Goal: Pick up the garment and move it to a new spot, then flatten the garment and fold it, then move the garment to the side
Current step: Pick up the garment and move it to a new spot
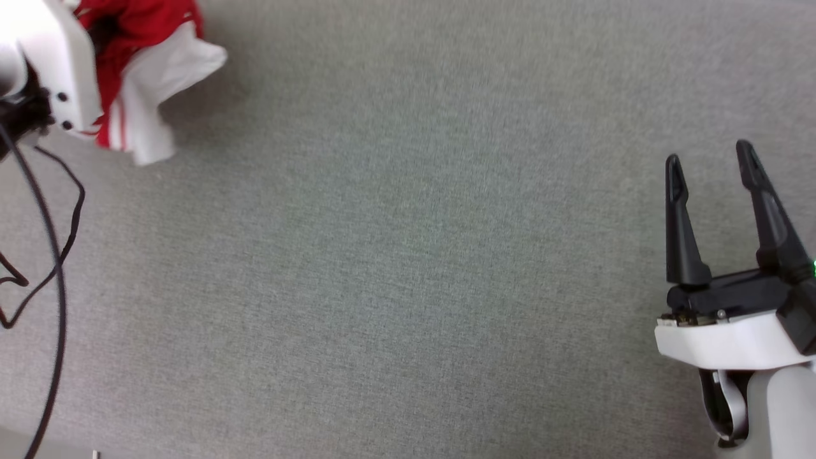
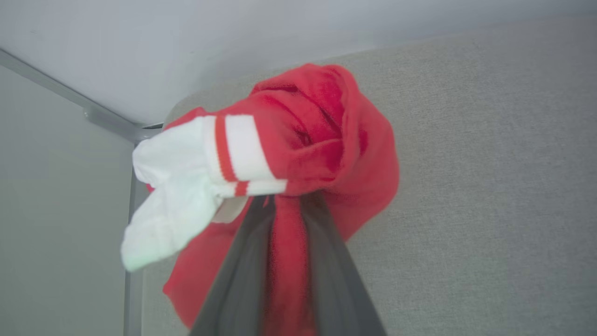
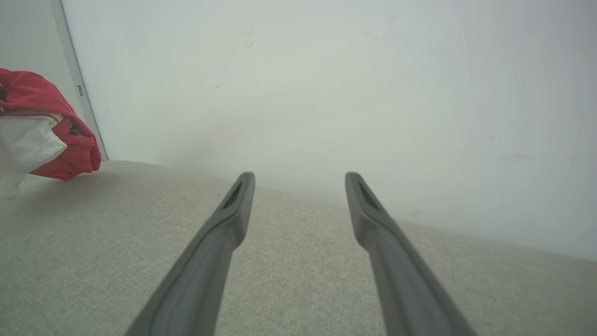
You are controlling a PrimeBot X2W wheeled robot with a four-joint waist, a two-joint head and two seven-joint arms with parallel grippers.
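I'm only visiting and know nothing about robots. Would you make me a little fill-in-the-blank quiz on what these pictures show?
1. The left claw is clamped on a bunched garment that is white and ___.
2. The right claw stands ___, with nothing between its fingers.
3. In the head view the garment sits in the upper ___ corner.
4. The cloth surface under both claws is ___ in colour.

Missing words: red; open; left; grey.

Right gripper (fingers apart), garment far left
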